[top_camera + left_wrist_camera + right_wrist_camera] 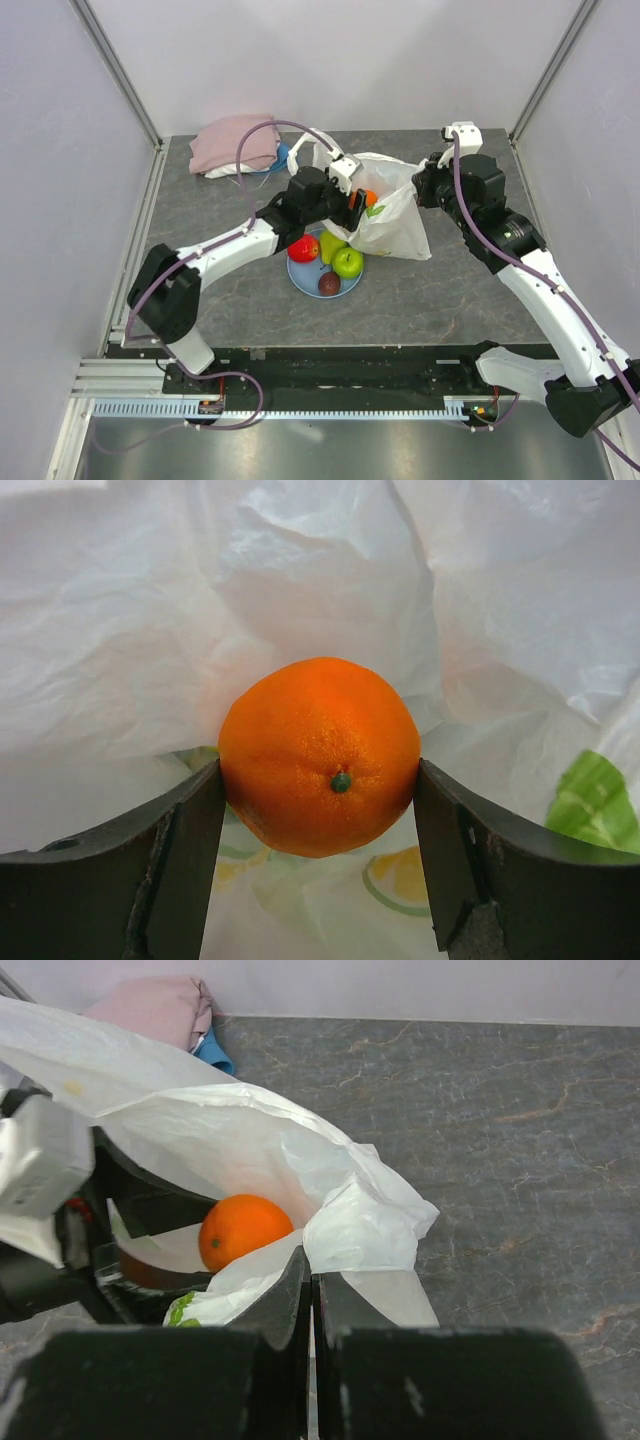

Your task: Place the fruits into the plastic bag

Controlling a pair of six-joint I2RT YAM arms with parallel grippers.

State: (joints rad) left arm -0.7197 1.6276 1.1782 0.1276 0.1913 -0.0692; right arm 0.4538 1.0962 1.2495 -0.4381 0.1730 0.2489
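Note:
My left gripper [362, 207] is shut on the orange [318, 755] and holds it in the open mouth of the white plastic bag [395, 222]. The orange also shows in the top view [371, 198] and the right wrist view [243, 1231]. My right gripper [311, 1290] is shut on the bag's edge [370, 1220] and holds the mouth up. On the light-blue plate [299, 273] lie a red apple [303, 248], a green apple [348, 262], a yellow-green pear [331, 245] and a small dark brown-red fruit [329, 283].
A folded pink cloth [234, 142] lies at the back left, over something blue [283, 155]. White walls and metal posts close the table in on three sides. Purple cables run along both arms.

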